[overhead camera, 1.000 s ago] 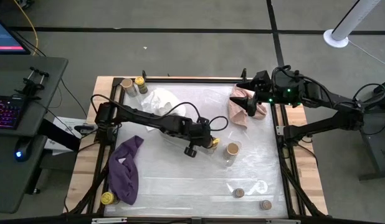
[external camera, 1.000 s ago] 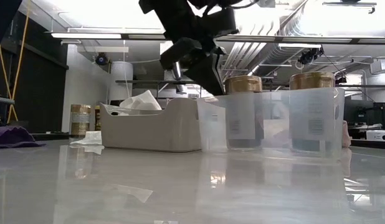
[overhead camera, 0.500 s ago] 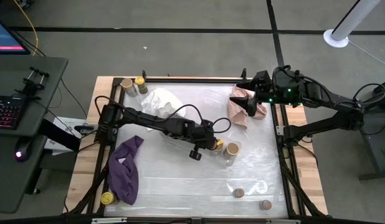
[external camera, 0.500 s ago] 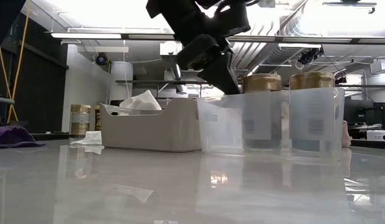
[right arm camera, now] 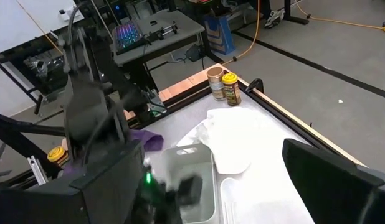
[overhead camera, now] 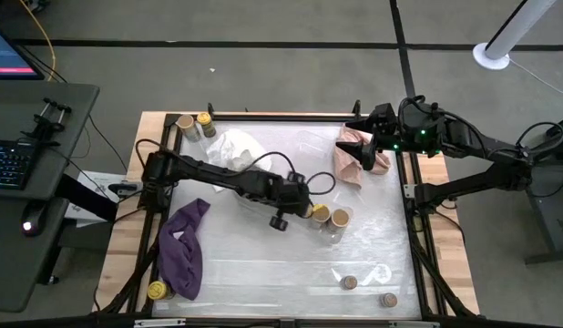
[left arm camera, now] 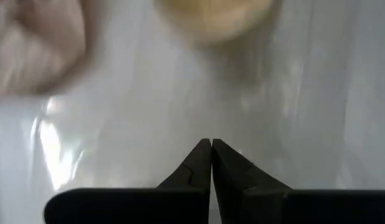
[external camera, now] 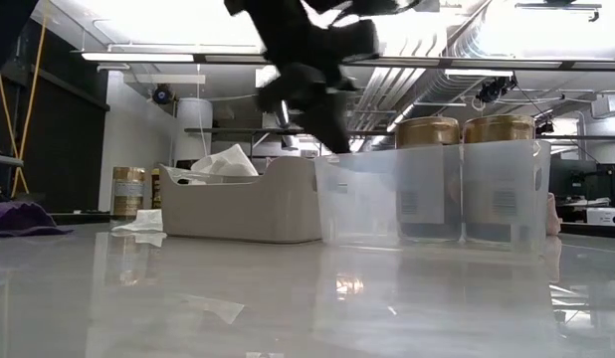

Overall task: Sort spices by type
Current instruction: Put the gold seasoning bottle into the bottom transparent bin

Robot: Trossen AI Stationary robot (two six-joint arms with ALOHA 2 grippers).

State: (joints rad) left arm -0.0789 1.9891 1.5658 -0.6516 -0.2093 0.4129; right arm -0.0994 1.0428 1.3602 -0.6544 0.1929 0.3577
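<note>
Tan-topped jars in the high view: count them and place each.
3. One tan-topped jar stands at the table's far left corner beside a yellow-lidded jar. Two stand side by side mid-table. The cloths could hide more.

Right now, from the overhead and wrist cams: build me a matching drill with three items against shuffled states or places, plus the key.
Items:
1. left tool
2. right tool
3. purple cloth

States/places:
a. open, over the pink cloth
b. lies next to a yellow-lidded jar
c. shut, beside the two tan-topped jars

Pairs: 1-c, 2-a, 3-b
</note>
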